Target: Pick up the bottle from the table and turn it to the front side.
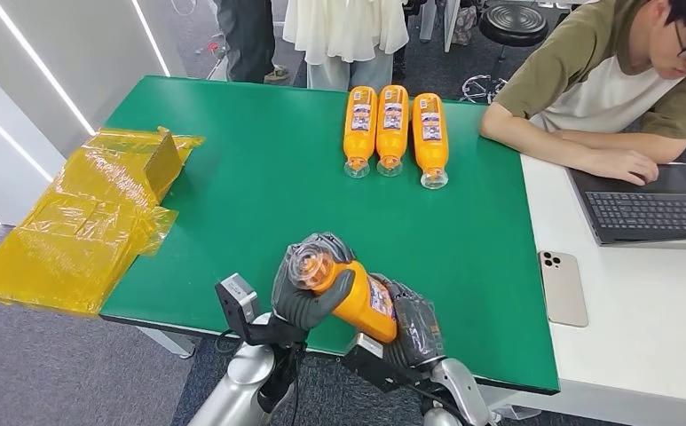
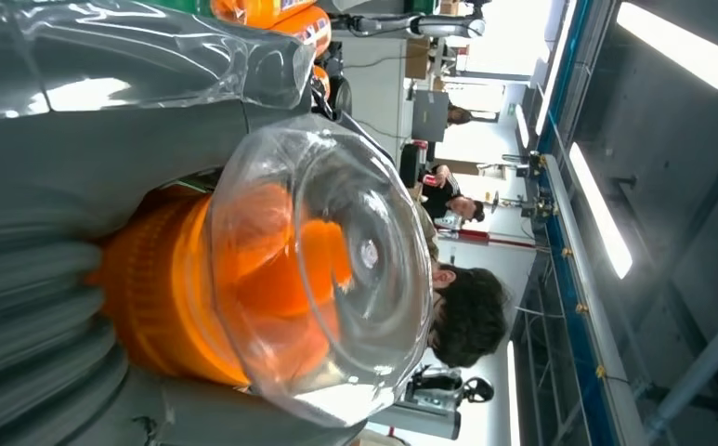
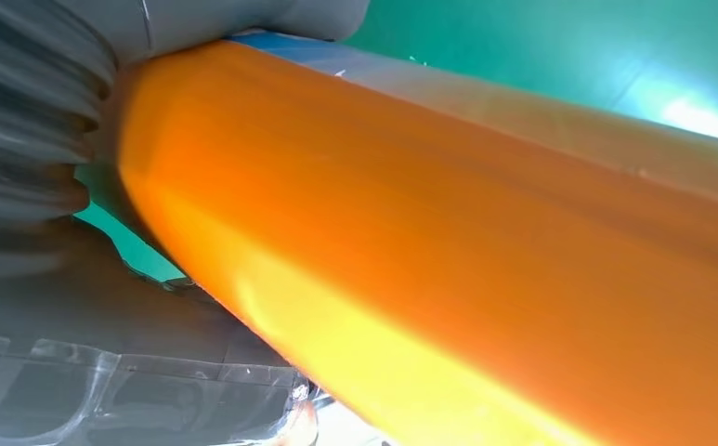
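The orange plastic bottle with a clear domed cap (image 1: 350,291) was off the green worktop (image 1: 259,177) and held in the air over its near edge, lying tilted between both hands with its capped end toward the left. The left hand (image 1: 308,288) was wrapped around the neck just under the cap, its fingers (image 1: 296,306) curled against the orange plastic; the right hand (image 1: 410,327) gripped the lower body, its fingers pressed around the bottle's far end. From the head view, part of a printed label showed on the side turned upward, near the right hand. So the pick-up looked done, and the turn seemed under way or nearly finished; whether the front face was squarely presented could not be told. Setting it down appeared to remain. Three similar orange bottles (image 1: 393,129) lay side by side at the far edge, labels up, near a seated person's forearm (image 1: 579,146). Crumpled yellow plastic wrap (image 1: 90,213) hung over the left edge.
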Robot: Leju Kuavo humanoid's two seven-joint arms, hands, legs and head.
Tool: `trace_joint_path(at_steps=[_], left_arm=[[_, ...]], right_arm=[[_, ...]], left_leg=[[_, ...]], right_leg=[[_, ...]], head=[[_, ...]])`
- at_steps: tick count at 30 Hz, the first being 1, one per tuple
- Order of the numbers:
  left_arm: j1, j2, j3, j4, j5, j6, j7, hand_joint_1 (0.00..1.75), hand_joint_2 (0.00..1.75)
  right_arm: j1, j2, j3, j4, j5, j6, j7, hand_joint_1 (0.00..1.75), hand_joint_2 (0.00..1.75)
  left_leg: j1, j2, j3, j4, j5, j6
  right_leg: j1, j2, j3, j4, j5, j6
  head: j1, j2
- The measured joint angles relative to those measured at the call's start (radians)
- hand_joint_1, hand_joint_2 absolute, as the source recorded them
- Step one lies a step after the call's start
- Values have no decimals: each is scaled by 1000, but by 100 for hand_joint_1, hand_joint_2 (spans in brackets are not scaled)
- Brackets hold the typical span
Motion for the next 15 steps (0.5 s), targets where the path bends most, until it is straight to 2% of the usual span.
trace_joint_path(at_steps=[2,3,4,8,12,15], left_arm=[[0,0,0,-6,2,6,-3,175,175],[0,0,0,-10,-1,12,-4,175,175],[0,0,0,-15,-5,20,-6,175,175],[0,2,0,-47,-38,65,10,175,175],[-3,9,1,-87,-59,109,26,175,175],[-13,17,6,-105,-69,131,32,175,175]], right_arm=[[8,1,0,-6,1,-35,-6,34,175],[13,3,0,-10,1,-56,-10,10,175],[18,6,0,-15,1,-77,-15,0,175],[44,25,3,-51,-49,-177,-61,0,175],[67,41,5,-96,-207,-283,-164,0,175],[84,49,11,-127,-272,-307,-214,0,175]], left_leg=[[0,0,0,0,0,0],[0,0,0,0,0,0],[0,0,0,0,0,0],[0,0,0,0,0,0],[0,0,0,0,0,0],[0,0,0,0,0,0]], right_leg=[[0,0,0,0,0,0],[0,0,0,0,0,0],[0,0,0,0,0,0],[0,0,0,0,0,0],[0,0,0,0,0,0],[0,0,0,0,0,0]], head=[[0,0],[0,0],[0,0],[0,0],[0,0],[0,0]])
